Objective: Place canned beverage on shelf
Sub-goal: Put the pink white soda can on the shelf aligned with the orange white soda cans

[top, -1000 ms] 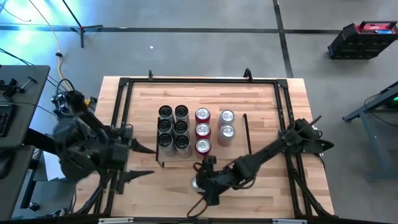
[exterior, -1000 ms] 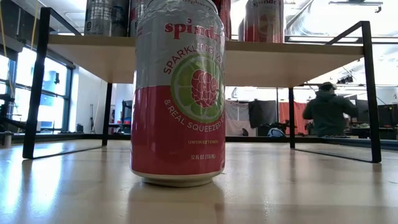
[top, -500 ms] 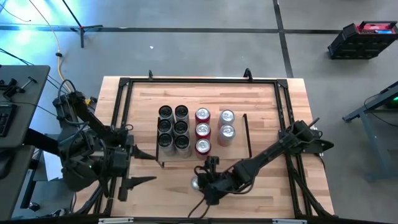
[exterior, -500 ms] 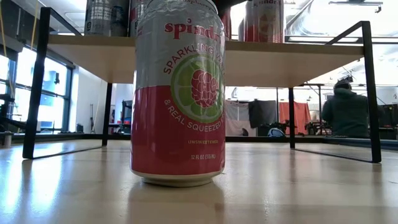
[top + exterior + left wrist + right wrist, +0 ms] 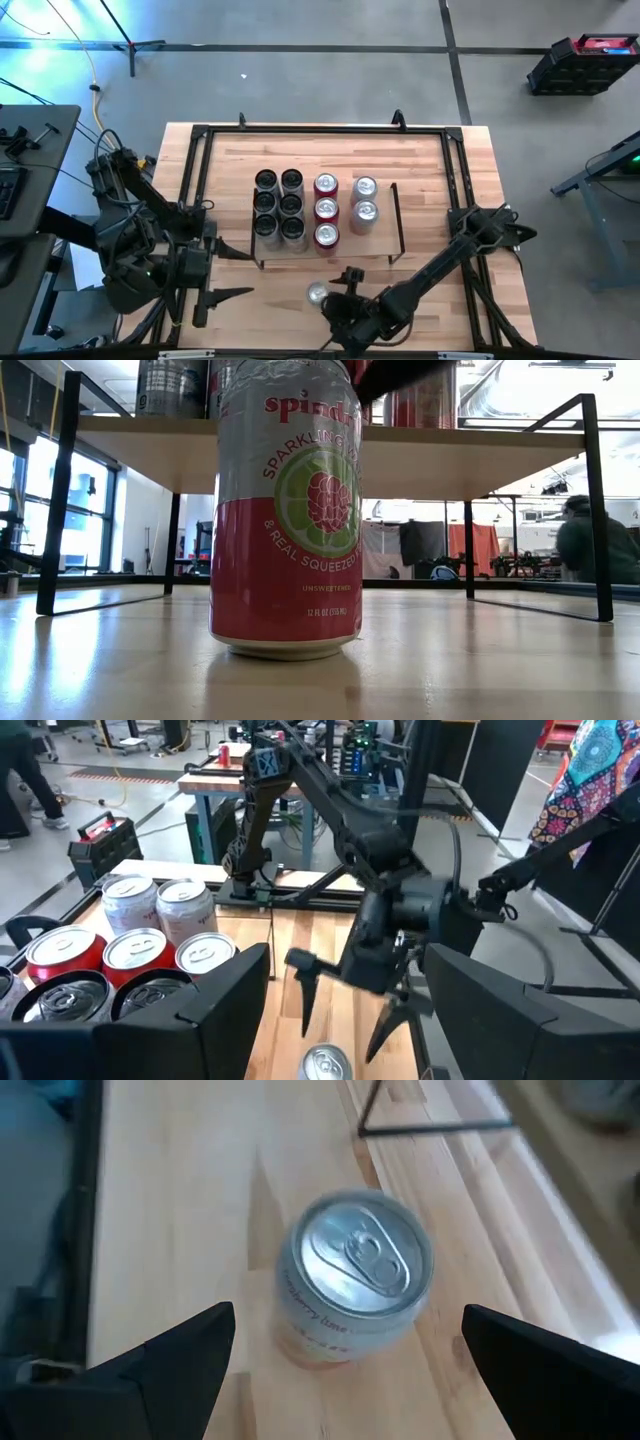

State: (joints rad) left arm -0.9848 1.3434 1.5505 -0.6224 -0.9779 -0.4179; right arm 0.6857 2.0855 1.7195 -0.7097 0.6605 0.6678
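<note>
A silver and pink beverage can point(image 5: 318, 292) stands upright on its base on the tabletop near the front edge; it fills the low view point(image 5: 287, 510). My right gripper point(image 5: 338, 296) hovers just to its right, open and slanting down, so the can top point(image 5: 358, 1260) shows ahead between the two fingers point(image 5: 175, 1360), untouched. The shelf point(image 5: 380, 245) stands behind it and carries several dark cans point(image 5: 278, 205), three red ones point(image 5: 326, 210) and two silver ones point(image 5: 364, 203). My left gripper point(image 5: 232, 272) waits open at the shelf's left.
Black rails point(image 5: 190, 200) frame the wooden tabletop. The shelf's black wire end frame point(image 5: 592, 510) stands on the table at the right, and its board point(image 5: 450, 460) spans above the can in the low view. Bare wood lies left of the can point(image 5: 270, 300).
My right gripper has drawn back from over the can toward the table's near edge, sunk lower and rolled, staying open; the can top is now uncovered. My left gripper has shifted a little toward the near edge. The can has not moved.
</note>
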